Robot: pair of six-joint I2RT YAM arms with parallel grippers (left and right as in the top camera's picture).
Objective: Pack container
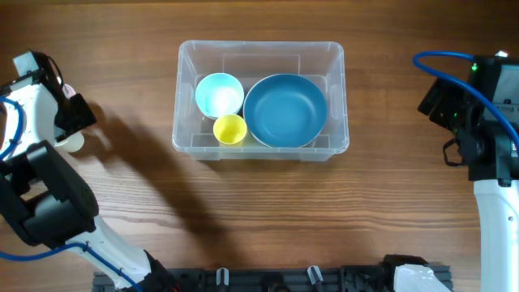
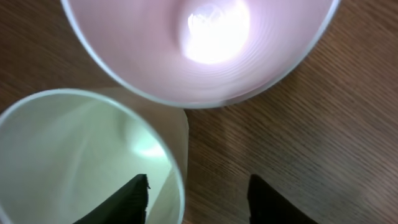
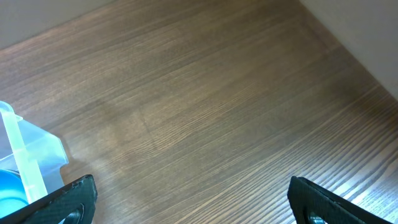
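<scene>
Brown wood-grain table (image 1: 259, 211)

Container (image 1: 259, 50): sited mid-table (image 1: 389, 219), between the two arms.
Large bowl (image 1: 285, 109): set in the container's right half.
Small bowl (image 1: 219, 94): set at the left rear, just beside the large bowl.
Small cup (image 1: 229, 129): placed in front of the small bowl.
Narrow cup (image 2: 81, 149): stood at the table's far left, well apart from the container.
Wide cup (image 2: 205, 50): stood just behind the narrow cup.
Left gripper (image 2: 199, 190): positioned astride the narrow cup's wall.
</scene>
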